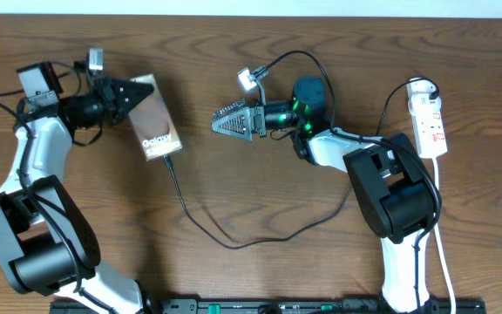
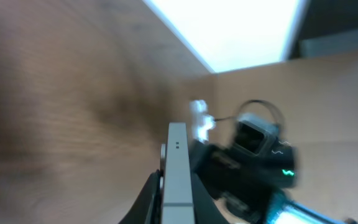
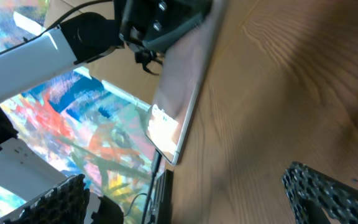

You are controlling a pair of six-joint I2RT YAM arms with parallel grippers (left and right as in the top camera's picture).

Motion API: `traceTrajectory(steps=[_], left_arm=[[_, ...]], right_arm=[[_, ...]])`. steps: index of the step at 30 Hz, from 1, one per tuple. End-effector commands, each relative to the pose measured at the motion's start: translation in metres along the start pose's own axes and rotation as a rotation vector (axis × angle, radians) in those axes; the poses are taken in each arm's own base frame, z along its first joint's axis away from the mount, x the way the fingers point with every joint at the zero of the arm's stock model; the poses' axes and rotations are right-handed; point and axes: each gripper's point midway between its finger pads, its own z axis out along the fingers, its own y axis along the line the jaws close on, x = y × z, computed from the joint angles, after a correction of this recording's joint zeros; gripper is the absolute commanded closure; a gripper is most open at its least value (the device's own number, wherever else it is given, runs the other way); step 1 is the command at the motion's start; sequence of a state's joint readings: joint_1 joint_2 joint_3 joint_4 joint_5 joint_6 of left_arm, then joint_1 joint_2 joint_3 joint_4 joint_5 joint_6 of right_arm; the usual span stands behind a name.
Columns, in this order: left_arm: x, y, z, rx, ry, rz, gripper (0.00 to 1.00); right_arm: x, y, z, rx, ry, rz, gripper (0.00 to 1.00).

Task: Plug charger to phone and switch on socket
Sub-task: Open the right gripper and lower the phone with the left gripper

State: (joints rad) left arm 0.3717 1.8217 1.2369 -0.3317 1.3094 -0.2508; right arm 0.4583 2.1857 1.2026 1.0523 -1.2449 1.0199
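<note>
Two end effectors over one bench point(image 1: 268, 270). Left end effector point(image 1: 138, 92) was clamped on the phone's point(image 1: 157, 129) far end. Right end effector point(image 1: 219, 122) stood wide open near the phone, holding nothing. Charger point(image 1: 200, 223) tip met the phone's near end. Socket point(image 1: 430, 122) lay far right.

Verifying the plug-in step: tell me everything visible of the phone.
The phone is a flat brown-grey slab with white "Galaxy" lettering and a silvery edge. It sits diagonally at the table's left side, top end pinched between the left fingers. The black cable meets its bottom end; whether the plug is seated cannot be told.
</note>
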Motion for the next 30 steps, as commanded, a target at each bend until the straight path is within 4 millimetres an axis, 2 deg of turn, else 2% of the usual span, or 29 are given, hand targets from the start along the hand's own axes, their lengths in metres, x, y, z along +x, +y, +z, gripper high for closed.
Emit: traceTrajectory(steps=[1, 7, 11, 14, 15, 17, 21, 26, 30], left_arm=[[0.001, 0.032, -0.007, -0.208, -0.016, 0.086, 0.93], [0.008, 0.060, -0.015, -0.368, -0.011, 0.020, 0.92], [0.012, 0.072, -0.013, -0.384, 0.004, -0.012, 0.93], [0.019, 0.094, -0.007, -0.390, 0.034, -0.069, 0.93], [0.027, 0.113, -0.002, -0.395, 0.060, -0.123, 0.93], [0.036, 0.130, 0.004, -0.387, 0.089, -0.175, 0.92], [0.043, 0.142, 0.010, -0.363, 0.111, -0.217, 0.92], [0.047, 0.157, 0.004, -0.454, 0.114, -0.221, 0.93], [0.050, 0.161, 0.002, -0.479, 0.120, -0.232, 0.93]], right_arm=[[-0.004, 0.003, -0.002, -0.010, 0.008, -0.012, 0.01], [-0.003, 0.004, -0.002, -0.012, 0.011, -0.011, 0.01], [-0.002, 0.003, -0.002, -0.013, 0.015, -0.008, 0.01], [-0.001, 0.003, -0.002, -0.012, 0.017, -0.009, 0.01], [0.000, 0.001, -0.002, -0.008, 0.019, 0.004, 0.01], [0.001, -0.001, -0.002, -0.003, 0.022, 0.007, 0.01], [0.002, -0.002, -0.002, -0.001, 0.023, -0.006, 0.01], [0.002, -0.002, -0.002, -0.001, 0.023, -0.006, 0.01], [0.002, -0.002, -0.002, -0.001, 0.023, -0.005, 0.01]])
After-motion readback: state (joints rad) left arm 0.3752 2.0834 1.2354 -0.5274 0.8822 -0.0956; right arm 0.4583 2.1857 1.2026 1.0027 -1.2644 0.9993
